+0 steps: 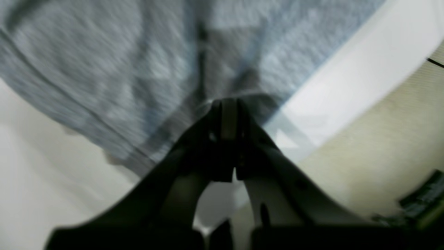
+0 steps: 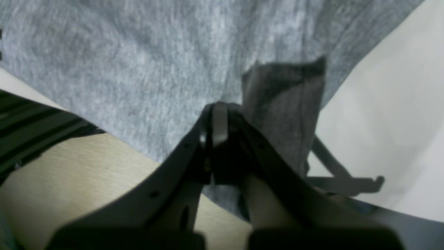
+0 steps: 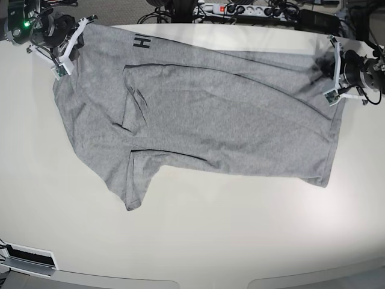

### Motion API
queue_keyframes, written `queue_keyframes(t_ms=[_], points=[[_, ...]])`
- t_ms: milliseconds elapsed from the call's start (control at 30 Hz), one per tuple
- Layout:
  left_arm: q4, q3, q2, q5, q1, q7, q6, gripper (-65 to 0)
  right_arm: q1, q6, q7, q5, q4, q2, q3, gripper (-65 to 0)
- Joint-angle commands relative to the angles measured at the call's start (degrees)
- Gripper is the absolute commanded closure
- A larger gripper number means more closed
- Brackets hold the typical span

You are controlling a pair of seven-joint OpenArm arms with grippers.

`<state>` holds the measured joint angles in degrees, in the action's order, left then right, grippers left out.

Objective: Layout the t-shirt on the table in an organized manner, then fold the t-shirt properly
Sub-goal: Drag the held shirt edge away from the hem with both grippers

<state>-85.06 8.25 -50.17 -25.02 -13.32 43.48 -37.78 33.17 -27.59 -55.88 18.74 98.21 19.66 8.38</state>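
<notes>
We are pinching t-shirt (image 3: 204,114) far edge in right gripper (image 2: 216,114) and left gripper (image 1: 225,107), tensioning it flat above table (image 3: 240,229)

Two arms stretched to the far corners, both grippers pinched closed

The right gripper (image 3: 77,33) sits at the far left of the base view, its jaws pressed together on an edge of the t-shirt (image 3: 210,114). The left gripper (image 3: 332,57) sits at the far right of that view, also closed on the cloth (each wrist view shows the two black fingers meeting at the tips, with grey fabric between them). Both arms reach in from outside, wide apart from each other.
</notes>
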Motion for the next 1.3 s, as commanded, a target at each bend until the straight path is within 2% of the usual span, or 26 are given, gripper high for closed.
queue_keyframes(t_ms=[0,233,367,667,767,833,967,1100,1167,1267], points=[[-0.68,-0.44,-1.46,-1.4,0.48,0.81,-0.24,0.0,0.46,1.01,-2.27,-2.58,0.09,0.52,0.2,0.0],[-0.68,-0.44,-1.49,-2.58,0.24,3.8,-0.26,0.0,0.46,3.56,-2.25,-7.21,0.09,0.52,0.24,0.0],[-0.68,-0.44,-1.62,-3.17,-2.19,5.29,-1.92,0.0,0.46,3.58,-2.27,-7.19,0.09,0.52,0.24,0.0],[-0.74,-0.44,-2.45,-3.23,-6.54,5.42,-1.84,0.0,0.31,3.28,-2.25,-6.99,0.11,0.52,0.24,0.0],[-2.23,-0.46,-3.78,-5.84,-6.49,4.07,-0.96,0.0,0.33,2.47,-2.27,-6.97,0.11,0.52,0.24,0.0],[-4.31,-0.72,-4.94,-8.59,-6.29,3.96,0.57,0.0,0.33,2.54,-2.29,-6.99,0.11,0.52,0.24,0.0],[-6.62,-4.13,-5.35,-12.28,-4.55,3.39,6.73,0.0,0.33,2.51,-2.27,-6.78,0.09,0.52,0.24,0.0],[-5.84,-6.29,-5.03,-11.91,-2.97,2.43,12.35,0.0,0.35,2.56,-2.29,-6.78,0.09,0.5,0.24,0.0],[-4.94,-6.27,-4.55,-11.47,-2.99,2.36,13.44,0.0,0.33,2.56,-2.27,-6.75,0.09,0.5,0.24,0.0],[-2.82,-6.27,-2.03,-9.62,-2.82,1.88,13.25,0.0,0.13,2.54,-2.23,-6.01,0.11,0.5,0.24,0.0]])
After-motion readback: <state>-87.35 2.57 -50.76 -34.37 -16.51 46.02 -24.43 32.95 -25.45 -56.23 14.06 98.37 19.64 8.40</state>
